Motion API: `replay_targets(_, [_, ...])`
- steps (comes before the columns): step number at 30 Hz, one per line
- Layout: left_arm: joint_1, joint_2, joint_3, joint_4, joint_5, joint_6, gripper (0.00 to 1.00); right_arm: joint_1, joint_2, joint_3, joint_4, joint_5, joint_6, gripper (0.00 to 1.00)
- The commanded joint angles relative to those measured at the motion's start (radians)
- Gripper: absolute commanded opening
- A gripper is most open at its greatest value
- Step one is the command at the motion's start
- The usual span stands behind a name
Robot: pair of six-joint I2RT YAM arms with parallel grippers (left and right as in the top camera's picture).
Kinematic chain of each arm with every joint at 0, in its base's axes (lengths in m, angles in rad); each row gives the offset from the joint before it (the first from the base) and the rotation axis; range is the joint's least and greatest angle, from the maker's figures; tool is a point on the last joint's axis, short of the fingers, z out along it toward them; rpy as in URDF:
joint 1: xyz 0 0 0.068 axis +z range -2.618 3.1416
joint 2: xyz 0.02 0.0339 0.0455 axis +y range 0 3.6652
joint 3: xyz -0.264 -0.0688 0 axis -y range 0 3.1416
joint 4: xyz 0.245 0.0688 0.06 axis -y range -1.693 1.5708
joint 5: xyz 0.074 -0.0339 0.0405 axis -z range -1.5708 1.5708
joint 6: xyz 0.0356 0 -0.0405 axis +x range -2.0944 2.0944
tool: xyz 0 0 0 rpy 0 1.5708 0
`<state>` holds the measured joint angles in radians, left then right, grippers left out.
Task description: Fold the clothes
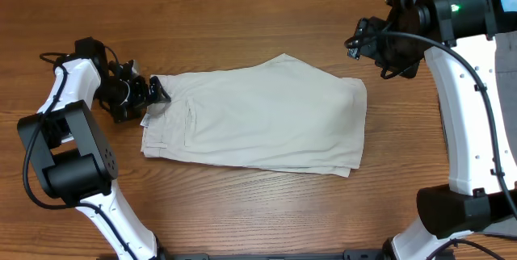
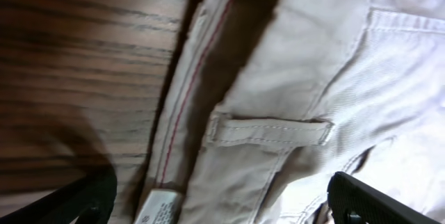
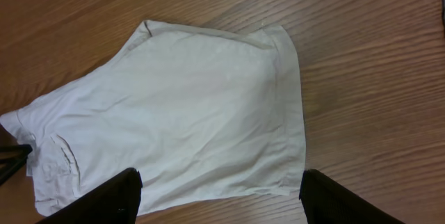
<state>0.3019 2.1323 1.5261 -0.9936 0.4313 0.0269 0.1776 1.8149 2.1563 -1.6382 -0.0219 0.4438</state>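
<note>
1. Straddling the waistband end of the shorts (image 1: 258,119), the left claw (image 1: 153,92) stands spread wide and pinches nothing. A belt loop (image 2: 268,132) and a small white label (image 2: 158,209) lie between its fingers.
2. The right claw (image 1: 365,38) hangs spread and empty, near the hem end but apart from it.
3. The shorts lie flat in the middle of the surface (image 1: 242,18), waistband left, hems right.
4. They look like light, limp cotton that will sag when lifted. The thicker waistband and hem corners seem the surest holds, with every layer pinched together.
</note>
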Motion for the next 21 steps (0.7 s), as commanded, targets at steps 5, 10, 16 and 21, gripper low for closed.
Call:
replay_targets(5, [-0.027, 0.119, -0.013, -0.051, 0.082, 0.079, 0.9, -0.004, -0.014, 0.018, 0.019, -0.003, -0.007, 0.77])
replay_targets(10, [-0.086, 0.154, -0.013, -0.076, 0.08, 0.078, 0.59, -0.004, -0.014, 0.018, 0.051, -0.007, -0.003, 0.77])
replay_targets(16, [-0.116, 0.153, -0.009, -0.068, -0.085, -0.038, 0.04, -0.004, -0.014, 0.016, 0.035, -0.006, -0.003, 0.77])
replay_targets(21, [-0.084, 0.151, 0.038, -0.121, -0.289, -0.18, 0.04, -0.004, -0.014, 0.013, 0.018, -0.006, -0.003, 0.77])
